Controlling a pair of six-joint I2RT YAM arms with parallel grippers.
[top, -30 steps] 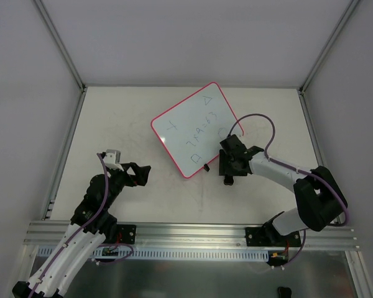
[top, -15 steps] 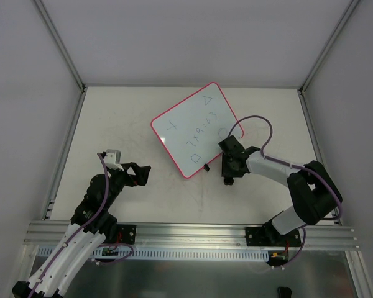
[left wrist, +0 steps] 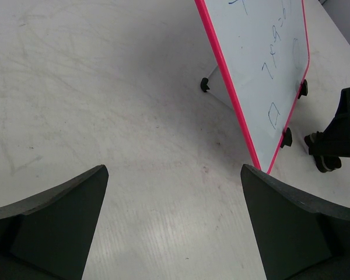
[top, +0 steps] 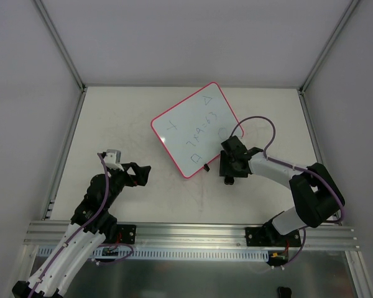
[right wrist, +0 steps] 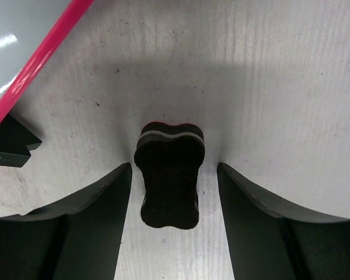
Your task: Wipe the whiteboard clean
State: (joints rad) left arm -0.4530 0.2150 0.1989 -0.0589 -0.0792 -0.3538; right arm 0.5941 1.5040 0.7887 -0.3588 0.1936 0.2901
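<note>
— Where is the whiteboard [top: 196,127]?

— On the desk [top: 112,124], past the middle and a little toward the right arm's side, turned so that one corner points at the arms. Its pink-red frame [left wrist: 227,81] runs all the way round. From the left wrist it looks raised off the desk on that side, with a small foot [left wrist: 205,85] showing under it.

— Is it clean?

— No. It carries blue pen marks [left wrist: 273,114]: a small square, some digits, a triangle, a cross and a faint circle.

— And the right gripper [top: 229,174]?

— Low over the desk, just beside the board's near right edge, where two black clips [left wrist: 286,137] sit. It is apart, with a small black eraser [right wrist: 169,181] standing between the fingers [right wrist: 93,204]. The eraser is close to both fingers, but I cannot tell whether either one touches it.

— The left gripper [left wrist: 174,170]?

— Spread wide and holding nothing. It sits above bare desk on the left side, well apart from the board and facing it.
</note>
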